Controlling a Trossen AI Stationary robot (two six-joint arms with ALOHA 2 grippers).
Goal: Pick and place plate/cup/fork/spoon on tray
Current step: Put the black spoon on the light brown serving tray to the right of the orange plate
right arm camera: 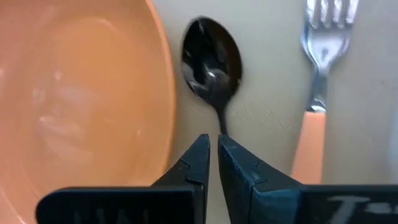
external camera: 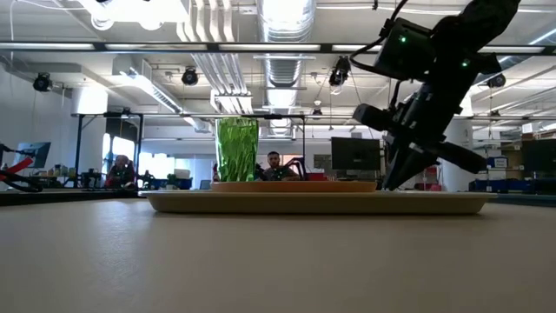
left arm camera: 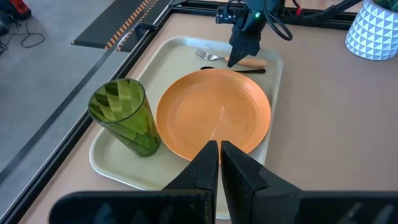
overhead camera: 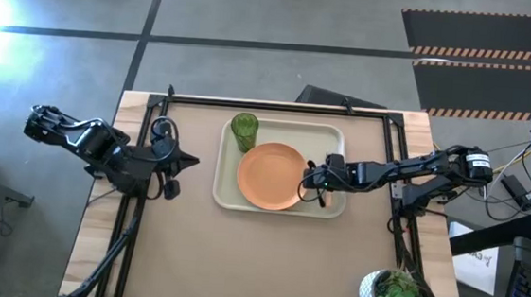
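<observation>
Spoon (right arm camera: 210,59) down on tray (overhead camera: 333,135) between plate (overhead camera: 271,176) and fork (right arm camera: 317,87), right gripper (right arm camera: 213,163) nearly shut over its handle, could drag it if lifted; left gripper (left arm camera: 219,165) closed, parked.

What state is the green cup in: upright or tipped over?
Upright. The cup stands on its base on the tray beside the plate, its open mouth facing up; the low view shows its sides vertical.

plate (overhead camera: 271,175), cup (overhead camera: 243,131), fork (right arm camera: 314,99), spoon (right arm camera: 211,62) on tray (overhead camera: 328,134)
</observation>
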